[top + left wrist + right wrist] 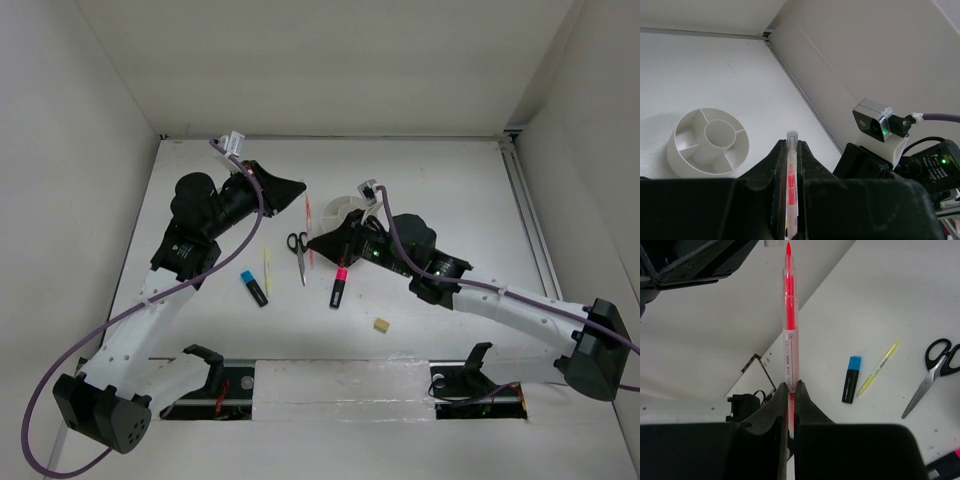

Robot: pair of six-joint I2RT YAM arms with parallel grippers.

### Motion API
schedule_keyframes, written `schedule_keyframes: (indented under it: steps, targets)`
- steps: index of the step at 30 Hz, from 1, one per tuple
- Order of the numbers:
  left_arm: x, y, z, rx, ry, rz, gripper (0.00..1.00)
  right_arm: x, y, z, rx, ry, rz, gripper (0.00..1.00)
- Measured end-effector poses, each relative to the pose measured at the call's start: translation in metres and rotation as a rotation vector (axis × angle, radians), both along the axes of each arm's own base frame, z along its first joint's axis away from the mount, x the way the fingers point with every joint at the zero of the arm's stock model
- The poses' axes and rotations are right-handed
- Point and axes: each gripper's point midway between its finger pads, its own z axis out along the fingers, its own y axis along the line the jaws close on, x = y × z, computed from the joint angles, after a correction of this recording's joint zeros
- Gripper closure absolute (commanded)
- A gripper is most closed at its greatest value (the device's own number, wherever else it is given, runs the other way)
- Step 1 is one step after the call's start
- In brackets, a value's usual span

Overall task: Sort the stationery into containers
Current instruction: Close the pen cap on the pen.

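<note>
A thin red pen [309, 222] is held above the table by my right gripper. My right gripper [790, 386] is shut on its lower end, and the pen [789, 330] sticks straight out from the jaws. My left gripper [788, 145] has its jaws tight against both sides of the pen's clear cap, which is off the pen. In the top view the left gripper [302, 188] is just above the right gripper [316, 245]. The round white organiser [707, 142] stands beyond, partly hidden behind the right arm in the top view [340, 208].
On the table lie black-handled scissors [298, 252], a yellow pen [267, 265], a blue-capped highlighter [254, 288], a pink-capped highlighter [340, 283] and a tan eraser [381, 325]. Walls close in the left, back and right sides.
</note>
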Motion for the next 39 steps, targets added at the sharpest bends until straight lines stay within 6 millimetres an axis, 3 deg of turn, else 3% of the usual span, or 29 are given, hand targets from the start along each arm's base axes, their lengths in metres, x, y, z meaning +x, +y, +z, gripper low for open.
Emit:
schedule_keyframes:
  steps: [25, 39]
  targets:
    - [0.003, 0.0, -0.009, 0.004, 0.012, 0.007, 1.0, 0.001, 0.004, -0.005, -0.013, 0.012, 0.018, 1.0]
    - [0.015, 0.001, -0.015, 0.009, 0.025, 0.042, 1.0, -0.002, 0.005, -0.004, -0.008, 0.014, 0.029, 1.0]
